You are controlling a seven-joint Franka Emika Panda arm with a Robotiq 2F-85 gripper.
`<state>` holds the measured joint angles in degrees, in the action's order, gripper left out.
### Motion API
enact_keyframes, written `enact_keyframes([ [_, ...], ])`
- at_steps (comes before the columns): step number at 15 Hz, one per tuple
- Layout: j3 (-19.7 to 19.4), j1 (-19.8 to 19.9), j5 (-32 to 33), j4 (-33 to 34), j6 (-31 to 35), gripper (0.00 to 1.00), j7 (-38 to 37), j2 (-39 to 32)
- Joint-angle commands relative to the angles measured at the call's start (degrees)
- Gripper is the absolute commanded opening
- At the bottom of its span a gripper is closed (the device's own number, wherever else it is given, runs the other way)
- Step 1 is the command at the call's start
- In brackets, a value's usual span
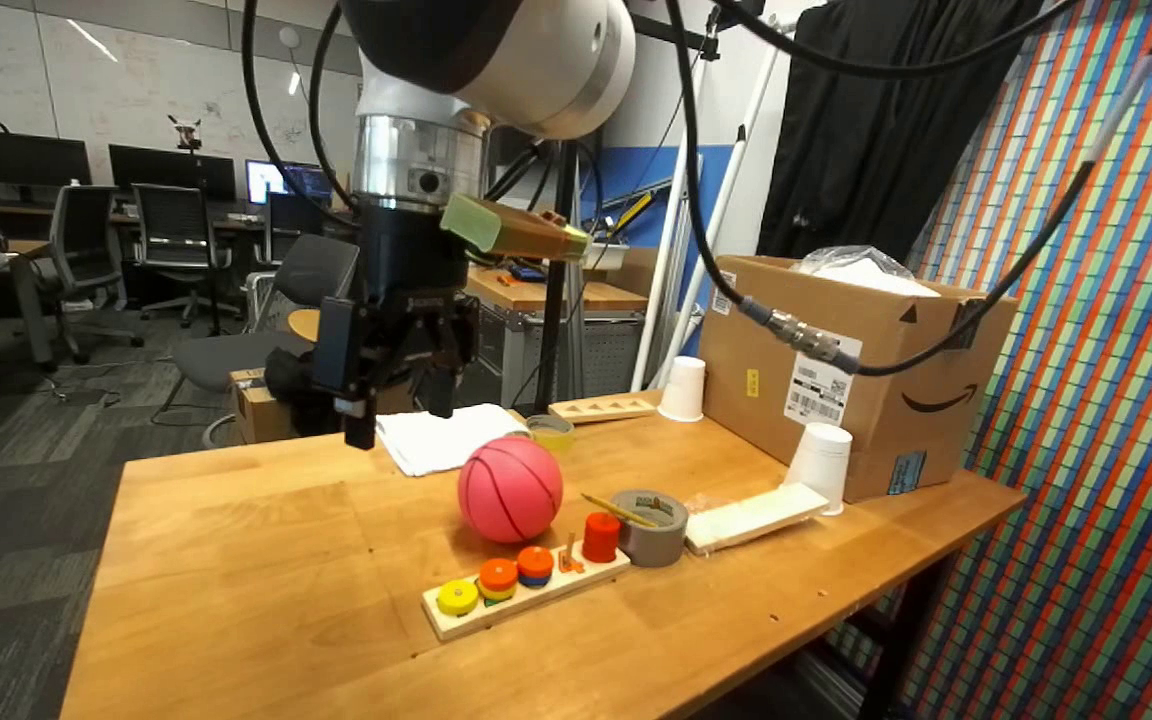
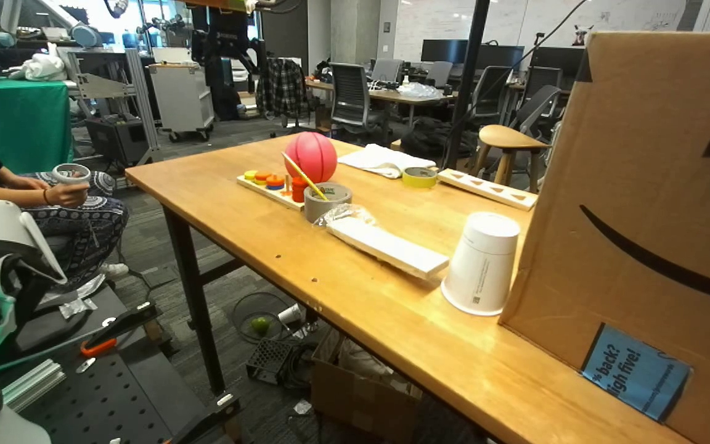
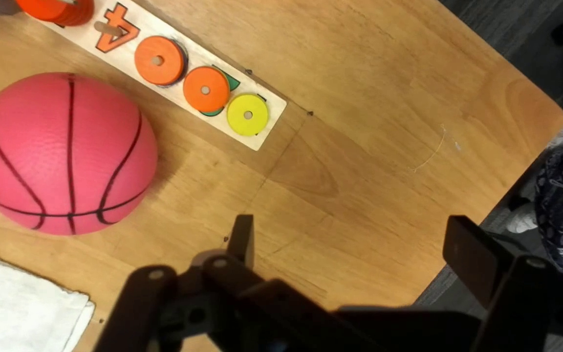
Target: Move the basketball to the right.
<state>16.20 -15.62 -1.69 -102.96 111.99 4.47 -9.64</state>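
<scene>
Below the pincer (image 3: pixel 350 239) and to its left in my wrist view, a pink basketball (image 3: pixel 66 154) marked with dark lines rests on a wooden table (image 1: pixel 236 540), outside the span of the fingers. I have the pincer hanging above the tabletop, its jaws spread wide with nothing in their hold; wood grain shows through the gap. Ahead of the pincer in that view, near the ball but apart from it, lies a pale peg board (image 3: pixel 274 112) carrying a yellow disc (image 3: pixel 248 124), orange-topped stacks (image 3: pixel 158 71) and, at the end farther from the pincer, a red stack (image 1: pixel 601 540). Left of the pincer's fingers, lower in the same view than the ball, I see the corner of a white cloth (image 3: pixel 12 298). Farther from the pincer, just past the red stack, an exterior view shows me a grey tape roll (image 1: pixel 651 546) with a yellow pencil (image 1: pixel 619 510) slanting across it. Beyond that, in both exterior views, are a white bar (image 1: pixel 751 514), an upturned paper cup (image 1: pixel 821 460) near the bar's end and a large cardboard box (image 1: pixel 881 430). On the cloth's side away from the pincer, a yellow tape roll (image 2: pixel 420 179) lies flat, just beside it. Well apart from the pincer, past the table's edge in an exterior view, a seated person (image 2: pixel 84 231) in patterned trousers holds a round grey object (image 2: pixel 73 179).
</scene>
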Motion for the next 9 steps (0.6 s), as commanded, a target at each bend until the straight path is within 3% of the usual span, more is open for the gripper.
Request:
enact_keyframes([
  [1, -0.6, 0.9, -5.6, 5.3, -0.6, 1.0, 0.1, -5.5],
  [4, -1.0, 2.6, -12.2, 6.8, -0.2, 1.0, 0.3, -8.7],
  [9, -0.6, 7.7, -28.3, 7.3, 0.4, 1.0, 6.7, -12.3],
])
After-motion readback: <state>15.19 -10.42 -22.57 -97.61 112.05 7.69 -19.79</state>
